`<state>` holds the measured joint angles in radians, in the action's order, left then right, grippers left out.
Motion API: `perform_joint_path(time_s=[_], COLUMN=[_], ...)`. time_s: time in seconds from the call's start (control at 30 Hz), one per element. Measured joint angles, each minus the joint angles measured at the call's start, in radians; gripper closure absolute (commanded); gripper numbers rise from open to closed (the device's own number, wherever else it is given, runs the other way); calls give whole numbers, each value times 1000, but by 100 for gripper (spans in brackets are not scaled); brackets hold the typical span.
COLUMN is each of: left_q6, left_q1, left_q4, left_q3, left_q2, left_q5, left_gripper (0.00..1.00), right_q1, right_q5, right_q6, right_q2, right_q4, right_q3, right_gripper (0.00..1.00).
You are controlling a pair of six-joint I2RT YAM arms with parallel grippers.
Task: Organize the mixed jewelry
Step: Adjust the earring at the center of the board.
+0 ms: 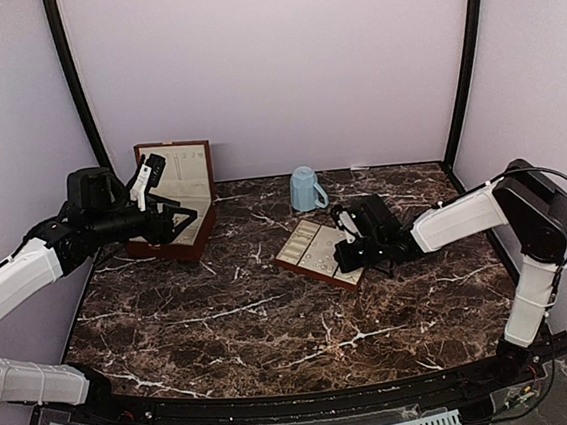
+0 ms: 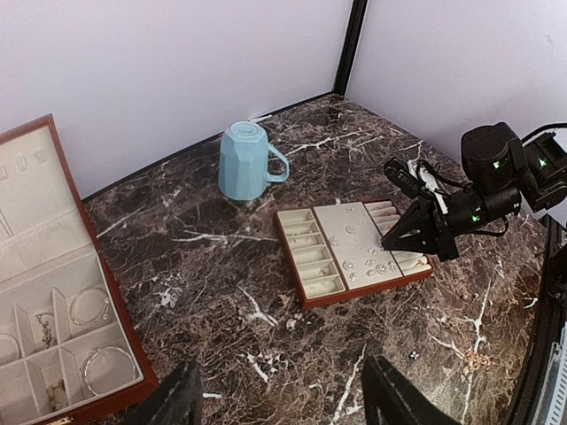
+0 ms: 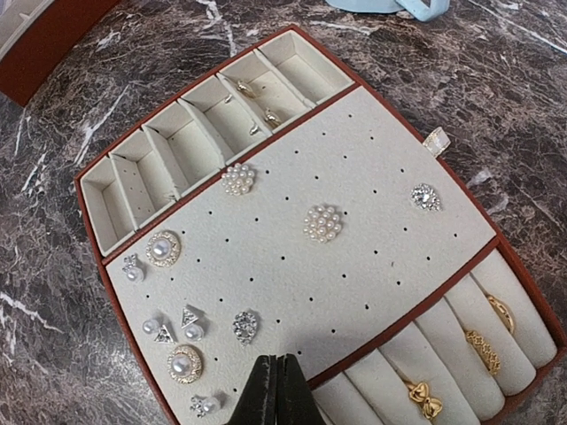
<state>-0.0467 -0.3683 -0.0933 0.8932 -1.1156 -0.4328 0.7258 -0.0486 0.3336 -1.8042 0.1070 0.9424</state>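
— Right hand [image 3: 276, 370] is filling the bottom of its own wrist view, fingers pressing flat together. I'm seeing nothing between them, though a speck could be hiding there.

— Where is it hanging?

— It's hovering over the near edge of the tray [image 3: 400, 310], at the seam between the perforated pad [image 3: 372, 168] and the ring rolls [image 3: 443, 328]. The mixed jewelry [image 3: 323, 222] is lying on that pad: pearl clusters [image 3: 237, 179] well ahead of the fingertips, small pearl and crystal studs [image 3: 186, 363] crowding just to their left.

— So how much is looking sorted?

— Some, I'm judging. Gold rings [image 3: 483, 350] are sitting in the rolls to the hand's right, and a couple of small pieces are resting in the narrow compartments [image 3: 190, 142] far ahead of it. Most of those compartments are showing bare lining.

— And the other side?

— Left hand [image 2: 288, 398] is hanging with its fingers spread apart, gripping nothing, above the counter [image 2: 221, 292]. Wooden box [image 2: 53, 292] is lying open just to its left, with bracelets [image 2: 89, 305] sitting in its sections. Blue mug [image 2: 248, 161] is standing well ahead of it, touching nothing.

— What's remaining, then?

— Studs are lying loose and unmatched across the pad, so I'm reckoning that pairing or moving them is making up most of the work left.
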Motion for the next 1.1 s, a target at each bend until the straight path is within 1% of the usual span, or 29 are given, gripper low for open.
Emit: perform_joint_path(time_s=[0.7,0.8,1.0,1.1], left_q6=[0,0,0,0], left_q1=[0,0,0,0], left_q4=[0,0,0,0], left_q3=[0,0,0,0], left_q2=[0,0,0,3], left_q5=[1,3,13,27], left_gripper=[36,36,36,36], right_q1=[0,0,0,0], right_q5=[0,0,0,-2], right_q6=[0,0,5,6], right_q2=[-15,-15,-3,32], right_q4=[8,8,-5,-16], right_q3=[8,8,8,8], right_gripper=[97,92,76,71])
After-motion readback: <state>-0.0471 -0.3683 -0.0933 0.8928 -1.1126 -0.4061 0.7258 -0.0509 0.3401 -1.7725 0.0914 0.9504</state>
